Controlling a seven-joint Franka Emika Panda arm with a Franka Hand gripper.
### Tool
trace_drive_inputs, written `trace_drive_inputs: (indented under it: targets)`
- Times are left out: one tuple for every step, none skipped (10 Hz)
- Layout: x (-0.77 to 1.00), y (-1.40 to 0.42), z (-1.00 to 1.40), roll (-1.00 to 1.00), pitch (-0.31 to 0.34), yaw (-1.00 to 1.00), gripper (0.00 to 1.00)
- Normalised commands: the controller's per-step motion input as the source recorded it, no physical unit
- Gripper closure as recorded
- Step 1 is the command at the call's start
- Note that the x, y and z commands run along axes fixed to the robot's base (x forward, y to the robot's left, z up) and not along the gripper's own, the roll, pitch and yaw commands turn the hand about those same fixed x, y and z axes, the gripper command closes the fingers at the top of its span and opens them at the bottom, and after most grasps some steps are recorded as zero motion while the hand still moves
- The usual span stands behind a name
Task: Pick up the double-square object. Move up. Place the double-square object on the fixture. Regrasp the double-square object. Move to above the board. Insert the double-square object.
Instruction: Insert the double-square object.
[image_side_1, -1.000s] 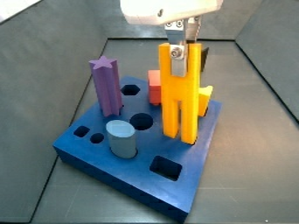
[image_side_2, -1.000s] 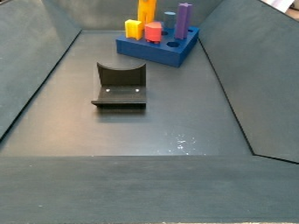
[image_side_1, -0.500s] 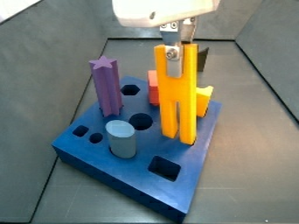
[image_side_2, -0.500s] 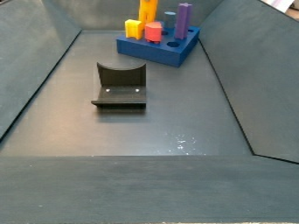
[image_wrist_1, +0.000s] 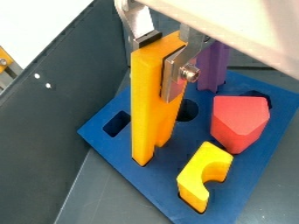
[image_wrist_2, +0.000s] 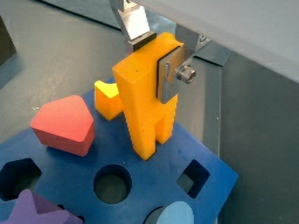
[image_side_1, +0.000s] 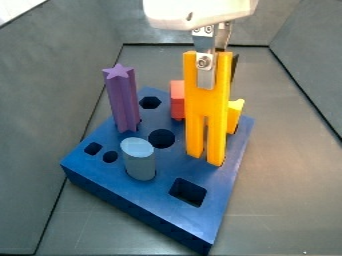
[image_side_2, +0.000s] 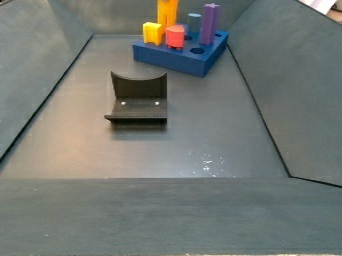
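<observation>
The double-square object (image_side_1: 201, 115) is a tall yellow-orange grooved bar standing upright on the blue board (image_side_1: 201, 215), its lower end at the board's top near the right edge. My gripper (image_side_1: 206, 58) is shut on the bar's top, one silver finger plate flat on each side. Both wrist views show the grip (image_wrist_1: 162, 54) (image_wrist_2: 156, 54) on the bar (image_wrist_1: 152, 105) (image_wrist_2: 140, 96) over the board (image_wrist_1: 146, 179) (image_wrist_2: 152, 179). In a side view the dark fixture (image_side_2: 136, 97) lies mid-floor, apart from the board (image_side_2: 181, 60); the gripper is out of that view.
On the board stand a purple star peg (image_side_1: 122, 98), a light blue cylinder (image_side_1: 139, 158), a red peg (image_wrist_1: 239, 121) and a short yellow notched block (image_wrist_1: 208, 175) close beside the bar. Several holes are open. Dark sloping walls surround the floor.
The gripper and the bar's top swayed slightly left, then back right. The bar stays upright on the board.
</observation>
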Motion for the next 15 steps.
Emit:
trace_drive_inputs:
  targets:
    - [0.40,0.00,-0.13,0.35,0.304,0.41,1.00]
    - [0.27,0.00,-0.14,0.34,0.300,0.48,1.00]
    - [0.13,-0.45,-0.34,0.35,0.201,0.25,1.00]
    - [0.00,-0.65,-0.03,0.28,0.000,0.05,1.00]
    - [-0.25,-0.73,0.00,0.47,-0.047,0.10,1.00]
    - [-0.38,-0.80,-0.63,0.35,-0.131,0.20,1.00]
    - [-0.37,-0.76,-0.83,0.26,-0.103,0.06,1.00]
    - [-0.51,-0.59,-0.99,0.18,-0.027,0.00,1.00]
    - [-0.54,-0.18,-1.00,0.00,0.000,0.00,1.00]
    - [-0.51,-0.12,-1.00,0.00,0.000,0.00,1.00]
    - [-0.61,-0.14,-1.00,0.00,0.000,-0.21,1.00]
    - [-0.70,-0.22,-1.00,0.00,-0.027,-0.38,1.00]
    - [-0.68,-0.24,-1.00,0.00,-0.043,-0.39,1.00]
    - [-0.37,-0.55,-0.98,0.13,-0.067,-0.32,1.00]
    - [-0.19,-0.74,-0.51,0.47,-0.009,-0.03,1.00]
